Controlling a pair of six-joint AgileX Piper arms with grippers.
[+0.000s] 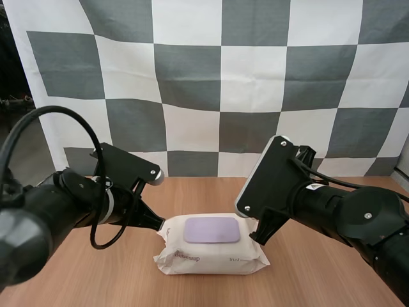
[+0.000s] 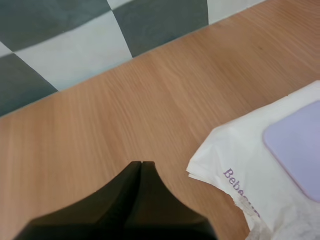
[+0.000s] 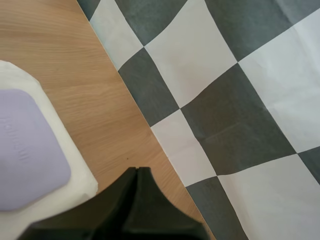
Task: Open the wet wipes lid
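Left end effector (image 1: 158, 225), high view: tip just beside the left end of the pack (image 1: 214, 254). Right end effector (image 1: 258, 236): tip near the pack's right end. Pack lies flat mid-counter (image 1: 108, 275), lilac lid (image 1: 212, 229) on top, lying flat.

Left wrist view: left end effector (image 2: 141, 165) closed on nothing, fingers together as one wedge over bare counter (image 2: 125, 100). Pack (image 2: 235, 167) corner just beside it.

Right wrist view: right end effector (image 3: 138, 171) likewise closed and empty, near the pack (image 3: 82, 182) edge. Lid (image 3: 25, 150) flat.
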